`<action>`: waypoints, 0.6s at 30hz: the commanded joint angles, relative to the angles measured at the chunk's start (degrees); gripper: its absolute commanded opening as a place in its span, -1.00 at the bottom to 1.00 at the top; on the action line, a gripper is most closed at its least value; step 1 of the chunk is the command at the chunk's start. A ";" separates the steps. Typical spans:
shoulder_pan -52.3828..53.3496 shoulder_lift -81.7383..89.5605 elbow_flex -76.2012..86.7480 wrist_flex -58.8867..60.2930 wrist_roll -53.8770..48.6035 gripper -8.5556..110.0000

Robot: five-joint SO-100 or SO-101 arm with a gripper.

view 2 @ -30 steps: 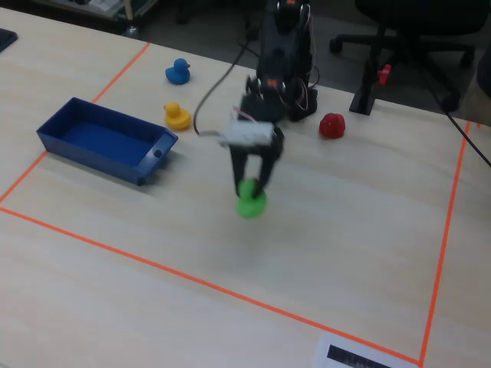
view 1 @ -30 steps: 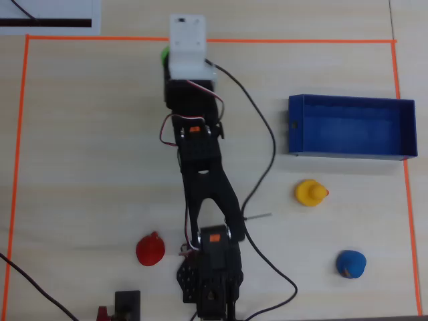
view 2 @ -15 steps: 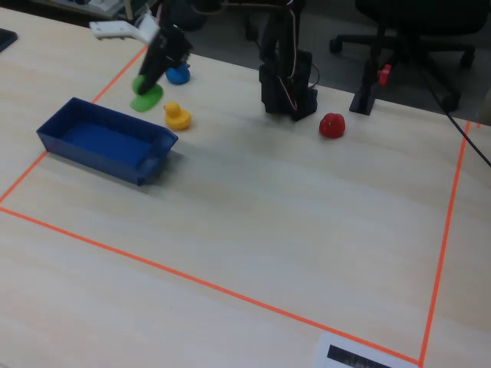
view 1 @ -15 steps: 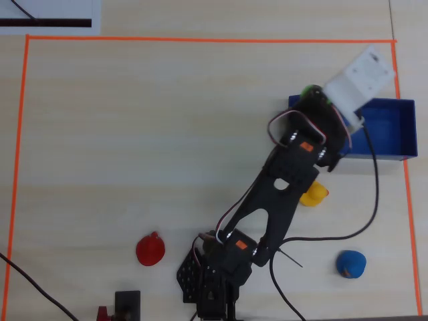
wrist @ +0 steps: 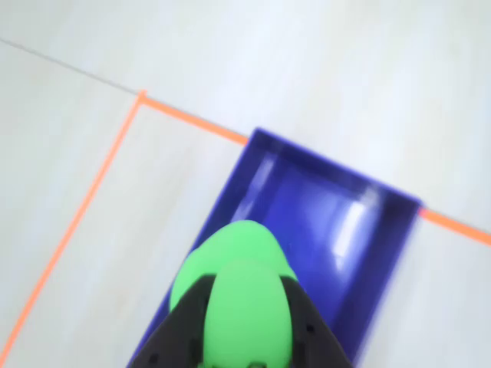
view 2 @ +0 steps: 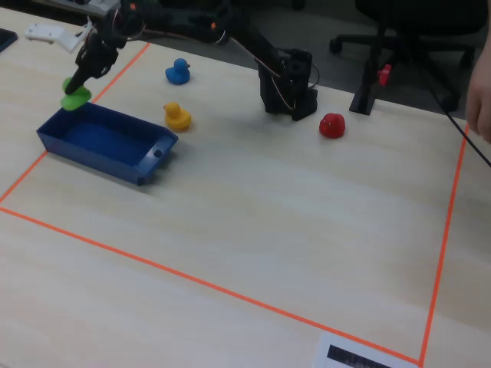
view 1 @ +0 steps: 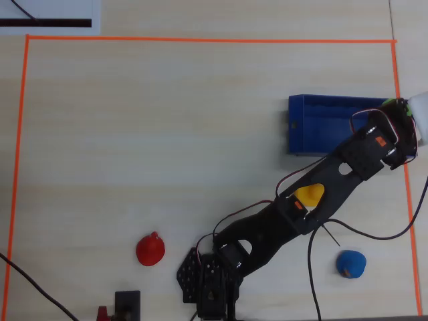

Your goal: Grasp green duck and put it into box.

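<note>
In the wrist view the gripper (wrist: 245, 337) is clenched on the green duck (wrist: 244, 295), a black finger (wrist: 184, 322) pressed to each flank and the rounded body bulging up between them. Just beyond the duck, and below it, lies the box (wrist: 387, 253), running away from the camera with its long axis roughly in line with the gripper's reach; the duck hangs over the near left wall rather than squarely over the floor (the view is blurred, so how far inside the rim it sits is hard to call). That is the relation the coming move turns on: the open blue floor lies ahead and a little to the right of the duck in this view, so a release here might catch the wall, and a small carry inward looks safer. The fixed view agrees: the duck (view 2: 76, 93) is held in the air above the far left corner of the box (view 2: 92, 157), clear of the rim. Overhead, the arm is stretched out long and low from its base toward the right end of the box (view 1: 314, 127), passing over the yellow duck (view 1: 309, 194), with only a sliver of green (view 1: 388, 102) showing at the wrist. Beyond the box runs the orange tape (wrist: 100, 172) on the table.
</note>
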 commanded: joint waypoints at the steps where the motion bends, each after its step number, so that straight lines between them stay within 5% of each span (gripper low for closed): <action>1: 0.35 -3.78 -6.24 -4.57 -0.70 -0.86; 18: 2.55 -14.06 -7.21 -2.37 -12.04 -0.86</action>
